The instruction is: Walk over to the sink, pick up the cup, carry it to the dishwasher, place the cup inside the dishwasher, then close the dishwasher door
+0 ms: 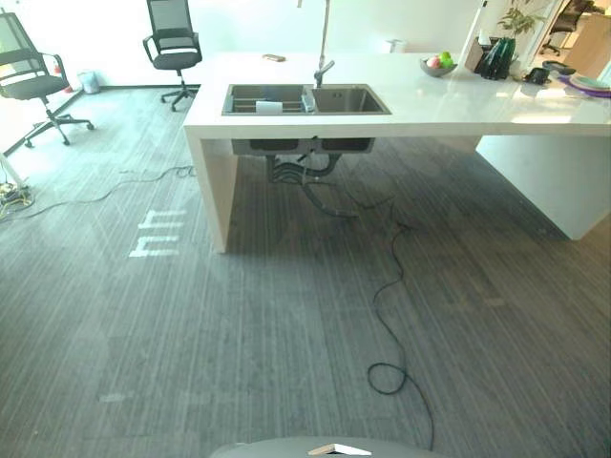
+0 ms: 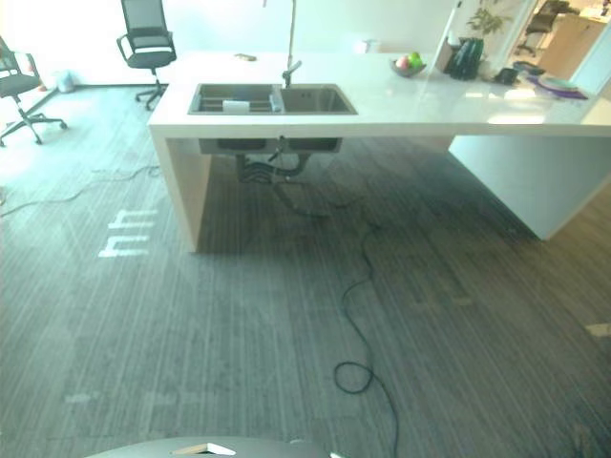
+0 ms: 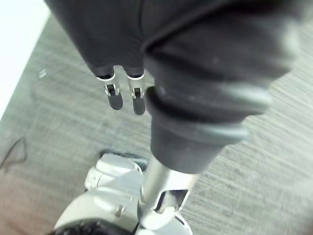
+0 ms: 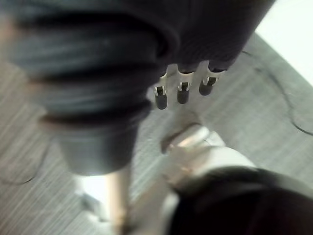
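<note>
Left hand [image 3: 116,96] and right hand [image 4: 182,93] hang with fingers loose, apart, holding nothing. What looks like the small white cup [image 1: 270,107] sits in the steel double sink [image 1: 348,100], well ahead. Risk: a crooked approach clips the white bench [image 1: 458,107] corner, or stopping short spoils the reach.

Inventory by count:
- Counter [image 1: 458,105]: one.
- Sink [image 1: 286,114]: one, with two basins.
- Faucet [image 1: 325,48]: one.
- White cup [image 1: 269,107]: one.
- Fruit bowl [image 1: 437,67]: one.
- Potted plant [image 1: 520,19]: one.
- Office chairs: three, far chair [image 1: 172,46], left chair [image 1: 33,81] and one beyond the doorway.
- Hands: two, left hand [image 3: 124,93] and right hand [image 4: 181,90].
</note>
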Controlling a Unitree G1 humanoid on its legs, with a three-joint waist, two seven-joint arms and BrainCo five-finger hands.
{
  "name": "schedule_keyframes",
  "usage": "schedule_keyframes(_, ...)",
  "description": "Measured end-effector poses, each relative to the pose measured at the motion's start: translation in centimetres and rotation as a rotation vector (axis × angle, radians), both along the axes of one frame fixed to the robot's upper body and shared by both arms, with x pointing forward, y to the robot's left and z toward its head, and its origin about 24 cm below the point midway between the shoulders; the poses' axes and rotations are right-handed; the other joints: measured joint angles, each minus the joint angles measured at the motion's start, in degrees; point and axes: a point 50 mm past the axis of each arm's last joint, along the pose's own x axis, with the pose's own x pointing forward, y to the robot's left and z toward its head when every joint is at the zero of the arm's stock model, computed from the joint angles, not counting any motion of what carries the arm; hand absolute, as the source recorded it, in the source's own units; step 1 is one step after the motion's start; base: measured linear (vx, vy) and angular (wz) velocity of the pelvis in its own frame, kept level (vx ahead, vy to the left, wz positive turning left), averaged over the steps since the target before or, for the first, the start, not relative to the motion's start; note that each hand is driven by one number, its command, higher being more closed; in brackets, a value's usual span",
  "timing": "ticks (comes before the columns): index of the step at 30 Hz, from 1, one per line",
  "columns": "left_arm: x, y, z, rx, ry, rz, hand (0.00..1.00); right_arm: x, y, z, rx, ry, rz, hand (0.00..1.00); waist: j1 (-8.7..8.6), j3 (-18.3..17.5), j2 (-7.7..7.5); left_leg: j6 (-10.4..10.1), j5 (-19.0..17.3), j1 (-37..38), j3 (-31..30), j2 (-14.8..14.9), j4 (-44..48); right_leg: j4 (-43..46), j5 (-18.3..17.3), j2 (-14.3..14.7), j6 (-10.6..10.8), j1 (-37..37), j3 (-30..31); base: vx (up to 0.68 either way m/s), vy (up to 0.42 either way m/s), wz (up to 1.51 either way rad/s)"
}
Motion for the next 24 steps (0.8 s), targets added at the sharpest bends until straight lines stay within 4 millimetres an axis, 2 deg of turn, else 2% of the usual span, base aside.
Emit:
schedule_keyframes(2,-0.3,-0.4,-0.1,-0.040,-0.004,0.019,0.00,-0.2,0.1,0.0,0.022,0.007,-0.029,0.00,0.34,1.38,0.05,-0.31,2.87,2.42,1.46,-0.04,-4.46,-4.39,2.63,-0.04,0.31,1.96,-0.95,0.07,0.022,-0.06)
schedule_keyframes(4,-0.5,-0.6,-0.1,-0.076,-0.019,0.018,0.00,0.0,0.1,-0.1,0.017,0.008,-0.013,0.00,0.50,2.45,0.23,-0.53,3.20,3.07,1.76,-0.16,-5.82,-7.01,4.34,-0.12,0.61,3.13,-1.76,0.05,0.016,-0.11)
schedule_keyframes(5,-0.4,-0.7,-0.1,-0.091,-0.027,-0.009,0.00,0.3,0.0,-0.1,0.003,0.001,0.031,0.00,0.45,2.73,-0.28,-0.39,3.50,3.78,1.94,-0.21,-6.75,-8.21,4.97,-0.10,0.84,3.90,-2.26,0.06,0.004,-0.05)
schedule_keyframes(7,-0.1,-0.9,-0.1,-0.114,-0.038,-0.055,0.00,0.5,-0.3,-0.1,-0.025,-0.005,0.092,0.00,0.44,3.03,0.07,-0.44,4.00,4.44,1.96,-0.32,-7.71,-9.31,5.53,-0.10,0.96,4.73,-2.96,0.08,-0.003,0.03)
schedule_keyframes(9,0.9,-1.4,0.0,-0.156,-0.081,-0.079,0.00,1.4,-0.6,0.0,-0.066,-0.031,0.168,0.00,0.50,3.13,-0.07,-0.16,4.56,5.13,1.93,-0.37,-8.71,-10.07,6.13,0.02,0.62,5.28,-3.24,0.10,0.001,0.02)
schedule_keyframes(13,3.9,-1.7,0.2,-0.120,-0.184,-0.162,0.00,3.9,-1.0,0.4,-0.115,-0.133,0.134,0.00,0.55,3.84,0.60,-0.45,4.41,6.58,1.58,-0.33,-9.34,-10.49,5.97,0.14,1.10,6.84,-4.75,0.07,0.000,0.03)
schedule_keyframes(15,6.6,-2.3,0.6,-0.097,-0.277,-0.134,0.00,6.4,-0.9,0.8,-0.132,-0.246,0.069,0.00,0.51,4.20,0.91,-0.56,4.34,6.54,1.46,-0.30,-9.34,-10.48,5.86,0.17,1.27,6.86,-4.89,0.00,0.000,0.00)
schedule_keyframes(17,8.0,-3.0,0.8,-0.096,-0.332,-0.096,0.00,8.2,-0.2,1.2,-0.133,-0.323,0.046,0.00,0.49,4.25,0.94,-0.71,4.25,6.60,1.46,-0.28,-9.31,-10.46,5.69,0.16,1.52,6.96,-4.92,0.00,0.000,0.00)
schedule_keyframes(20,8.7,-3.8,0.9,-0.107,-0.370,-0.071,0.00,9.6,0.3,1.5,-0.144,-0.386,0.036,0.00,0.53,4.27,0.90,-1.24,3.91,7.06,1.56,-0.15,-9.20,-9.71,5.25,0.15,2.17,7.03,-4.80,0.00,0.000,0.00)
schedule_keyframes(24,8.4,-3.8,0.9,-0.122,-0.390,-0.101,0.00,9.2,0.4,1.4,-0.146,-0.382,0.031,0.00,0.71,4.46,0.64,-1.74,3.54,7.89,2.36,0.01,-9.07,-9.00,4.85,0.12,2.48,7.39,-4.42,-0.03,-0.002,-0.06)
